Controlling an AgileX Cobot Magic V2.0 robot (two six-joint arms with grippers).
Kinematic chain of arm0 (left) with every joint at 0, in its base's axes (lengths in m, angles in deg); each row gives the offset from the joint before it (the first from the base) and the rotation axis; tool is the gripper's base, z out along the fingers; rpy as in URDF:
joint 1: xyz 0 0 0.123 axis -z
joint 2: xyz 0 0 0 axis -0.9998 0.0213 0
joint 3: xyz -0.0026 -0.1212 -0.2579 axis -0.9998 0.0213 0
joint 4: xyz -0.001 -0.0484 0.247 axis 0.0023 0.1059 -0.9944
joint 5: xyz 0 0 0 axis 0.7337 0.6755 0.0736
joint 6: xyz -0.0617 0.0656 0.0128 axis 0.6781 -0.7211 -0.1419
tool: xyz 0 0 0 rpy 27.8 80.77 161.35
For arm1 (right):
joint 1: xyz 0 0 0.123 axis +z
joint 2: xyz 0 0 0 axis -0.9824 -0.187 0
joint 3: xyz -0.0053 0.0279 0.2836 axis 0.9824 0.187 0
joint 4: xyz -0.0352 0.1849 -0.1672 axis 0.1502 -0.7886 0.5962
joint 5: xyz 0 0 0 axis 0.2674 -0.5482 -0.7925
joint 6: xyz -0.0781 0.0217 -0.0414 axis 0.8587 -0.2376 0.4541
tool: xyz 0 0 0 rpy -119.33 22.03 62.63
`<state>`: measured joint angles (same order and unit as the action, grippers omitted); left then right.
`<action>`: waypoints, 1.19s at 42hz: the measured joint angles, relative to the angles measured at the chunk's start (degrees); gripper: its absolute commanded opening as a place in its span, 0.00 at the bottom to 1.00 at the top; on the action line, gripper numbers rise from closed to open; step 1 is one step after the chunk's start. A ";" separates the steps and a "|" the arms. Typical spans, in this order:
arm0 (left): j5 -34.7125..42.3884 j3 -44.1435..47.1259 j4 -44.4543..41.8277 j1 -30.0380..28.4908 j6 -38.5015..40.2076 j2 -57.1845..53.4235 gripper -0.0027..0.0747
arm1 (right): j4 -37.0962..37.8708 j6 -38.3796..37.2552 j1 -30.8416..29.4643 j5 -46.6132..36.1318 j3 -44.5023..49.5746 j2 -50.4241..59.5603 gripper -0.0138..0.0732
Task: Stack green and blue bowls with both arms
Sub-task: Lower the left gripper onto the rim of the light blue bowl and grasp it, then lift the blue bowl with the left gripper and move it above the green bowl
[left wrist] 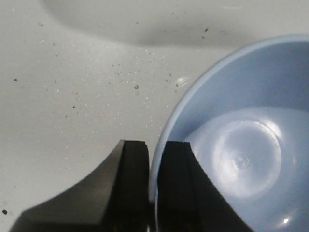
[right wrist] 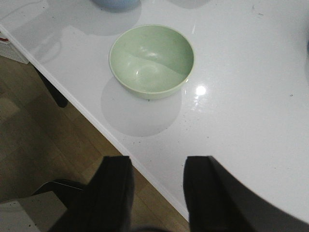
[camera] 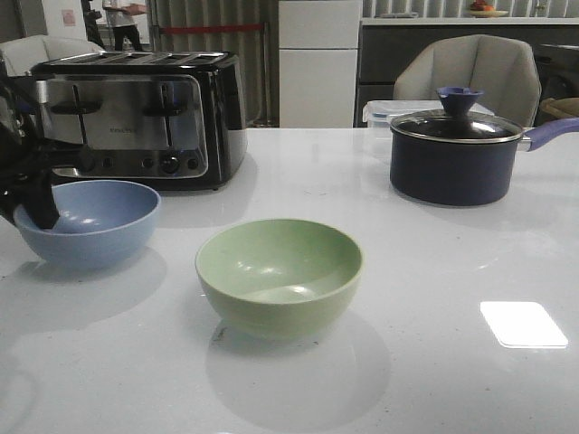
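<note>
You see the desk (camera: 434, 271) is white and glossy, with fine dark speckles in the left wrist view. The green bowl (camera: 280, 277) and the blue bowl (camera: 88, 221) look like smooth matte plastic with a soft sheen inside. The toaster (camera: 140, 117) has polished metal on a glossy black body. The saucepan (camera: 457, 154) is dark and matte, with a glass lid. The left hand (left wrist: 150, 188) looks matte black.
</note>
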<state>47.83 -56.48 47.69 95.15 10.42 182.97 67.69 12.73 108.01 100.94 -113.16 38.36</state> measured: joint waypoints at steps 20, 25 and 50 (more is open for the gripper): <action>-7.28 -0.44 4.40 3.47 -8.47 -15.47 0.15 | 0.00 0.00 0.00 0.04 0.00 0.00 0.60; -12.82 -3.72 6.73 7.13 -12.22 -18.37 0.15 | 0.00 0.00 0.00 0.04 0.00 0.00 0.60; -15.61 -9.91 9.48 22.81 -13.62 -11.80 0.15 | 0.00 0.00 0.00 0.13 0.00 0.00 0.60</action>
<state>32.22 -66.39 57.16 117.96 -3.21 171.16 67.69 12.73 108.01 101.07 -113.16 38.36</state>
